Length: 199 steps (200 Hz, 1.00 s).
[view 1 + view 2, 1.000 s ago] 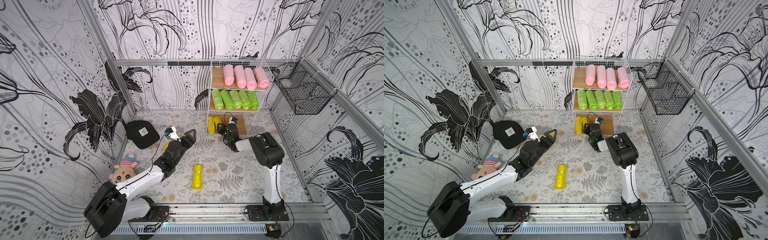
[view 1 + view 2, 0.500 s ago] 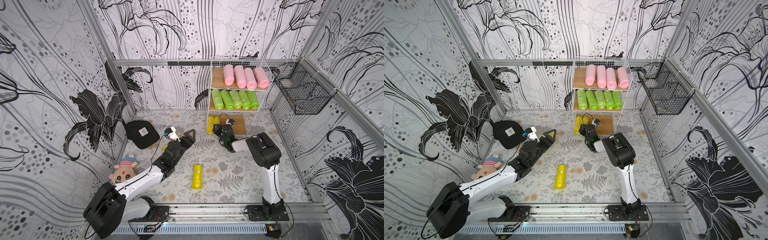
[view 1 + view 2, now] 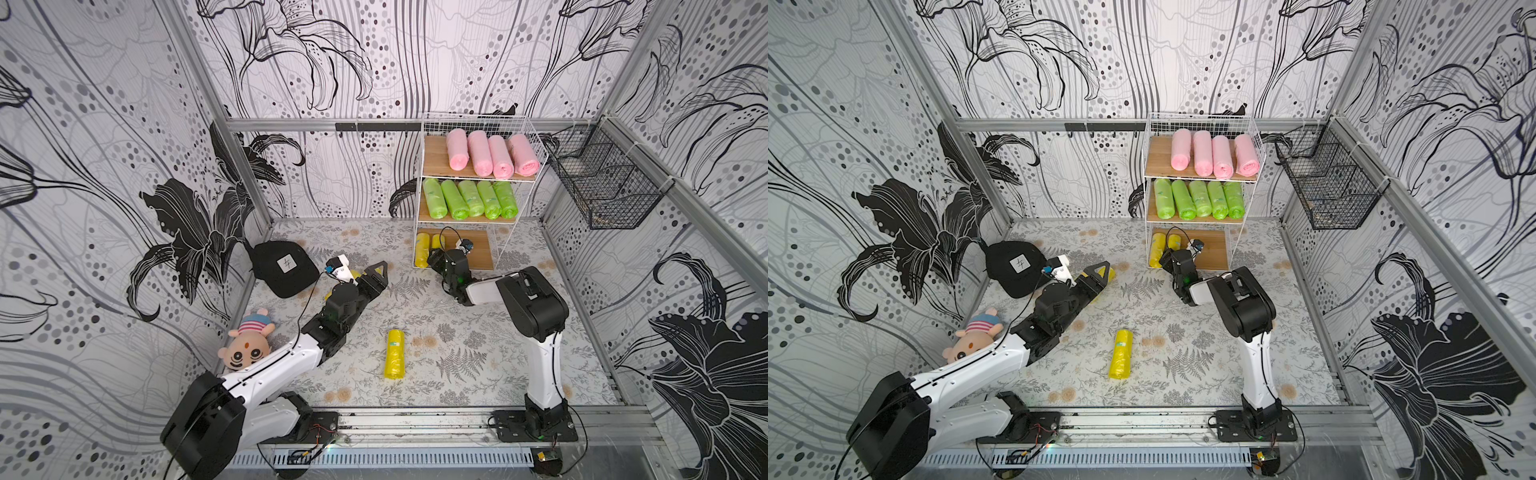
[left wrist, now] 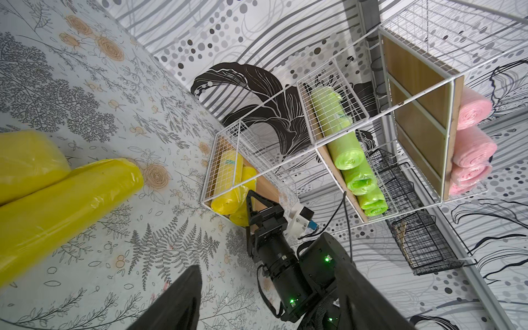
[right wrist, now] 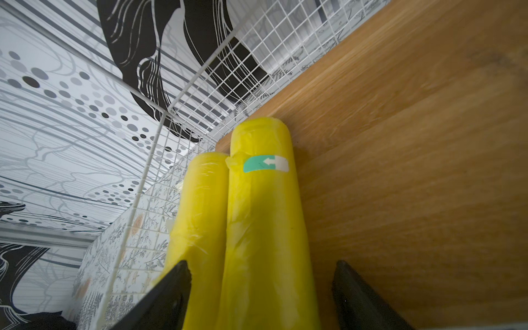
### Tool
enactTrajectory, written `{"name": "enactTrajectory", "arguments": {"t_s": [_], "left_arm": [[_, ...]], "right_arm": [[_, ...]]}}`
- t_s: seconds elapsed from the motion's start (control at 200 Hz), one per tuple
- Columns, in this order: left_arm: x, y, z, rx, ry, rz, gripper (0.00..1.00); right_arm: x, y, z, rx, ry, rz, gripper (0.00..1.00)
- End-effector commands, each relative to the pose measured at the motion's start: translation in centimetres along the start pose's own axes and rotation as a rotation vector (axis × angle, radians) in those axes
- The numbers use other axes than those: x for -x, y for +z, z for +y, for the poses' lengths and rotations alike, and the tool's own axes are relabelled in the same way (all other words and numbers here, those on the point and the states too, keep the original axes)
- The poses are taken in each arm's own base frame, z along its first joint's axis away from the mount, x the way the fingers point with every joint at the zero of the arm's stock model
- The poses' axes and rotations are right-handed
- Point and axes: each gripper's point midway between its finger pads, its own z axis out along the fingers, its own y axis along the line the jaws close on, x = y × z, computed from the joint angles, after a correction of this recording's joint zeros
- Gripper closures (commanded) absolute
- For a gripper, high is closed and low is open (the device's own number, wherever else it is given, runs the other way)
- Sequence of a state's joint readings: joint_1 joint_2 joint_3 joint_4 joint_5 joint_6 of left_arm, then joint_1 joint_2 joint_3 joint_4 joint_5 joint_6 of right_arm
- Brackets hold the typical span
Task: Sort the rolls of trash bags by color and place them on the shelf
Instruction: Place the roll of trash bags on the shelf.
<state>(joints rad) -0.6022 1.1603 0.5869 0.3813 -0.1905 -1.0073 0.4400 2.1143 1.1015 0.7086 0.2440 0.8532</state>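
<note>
The shelf [image 3: 419, 195] holds several pink rolls [image 3: 490, 156] on its top board and several green rolls [image 3: 469, 199] on the middle one. Two yellow rolls [image 5: 263, 200] lie side by side on the bottom board. My right gripper [image 5: 262, 264] stands open at that tier, its jaws wide on either side of the labelled roll and not touching it. Another yellow roll [image 3: 394, 354] lies mid-floor. My left gripper [image 3: 374, 276] hangs open and empty over the floor. Two more yellow rolls [image 4: 65, 205] lie beside it, mostly hidden under the arm in both top views.
A black cap [image 3: 284, 268] and a striped plush doll [image 3: 247, 347] lie by the left wall. A black wire basket [image 3: 602, 187] hangs on the right wall. The arms' rail [image 3: 415, 419] runs along the front edge.
My right gripper has opened and let go of the labelled yellow roll on the bottom board, shifting a little to the left. The left arm has barely moved.
</note>
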Motion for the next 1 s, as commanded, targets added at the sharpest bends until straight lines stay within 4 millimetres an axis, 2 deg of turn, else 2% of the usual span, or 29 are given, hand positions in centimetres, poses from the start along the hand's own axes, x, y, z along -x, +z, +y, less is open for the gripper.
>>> {"name": "enactTrajectory", "arguments": {"t_s": [0.0, 0.115, 0.26, 0.355, 0.511, 0.651, 0.756, 0.876, 0.991], "left_arm": [[-0.4, 0.0, 1.0, 0.048, 0.092, 0.045, 0.23], [-1.5, 0.5, 2.3, 0.105, 0.159, 0.127, 0.23], [-3.9, 0.2, 4.5, 0.218, 0.259, 0.278, 0.24], [-6.3, -0.9, 6.2, 0.303, 0.322, 0.38, 0.24], [-11.1, -3.7, 7.4, 0.384, 0.388, 0.585, 0.23], [-14.4, -5.2, 8.4, 0.394, 0.355, 0.714, 0.2], [-15.7, -5.1, 8.9, 0.407, 0.367, 0.782, 0.19], [-17.3, -4.6, 10.5, 0.446, 0.386, 0.845, 0.19], [-18.3, -3.2, 10.5, 0.424, 0.39, 0.857, 0.22]], "right_arm": [[1.3, -1.2, 0.7, 0.008, -0.025, -0.017, 0.14], [2.2, -2.3, 1.2, 0.018, -0.032, -0.023, 0.11], [3.2, -4.4, 1.3, 0.012, -0.059, -0.03, 0.08], [3.8, -6.3, 0.9, -0.013, -0.086, -0.024, 0.07], [4.0, -9.4, 0.3, -0.048, -0.138, 0.027, 0.07], [4.3, -12.3, 0.2, -0.048, -0.184, 0.061, 0.07], [4.1, -13.9, 0.0, -0.041, -0.201, 0.082, 0.07], [3.8, -15.1, -0.5, -0.039, -0.206, 0.097, 0.07], [3.4, -16.1, -1.0, -0.035, -0.207, 0.113, 0.07]]}}
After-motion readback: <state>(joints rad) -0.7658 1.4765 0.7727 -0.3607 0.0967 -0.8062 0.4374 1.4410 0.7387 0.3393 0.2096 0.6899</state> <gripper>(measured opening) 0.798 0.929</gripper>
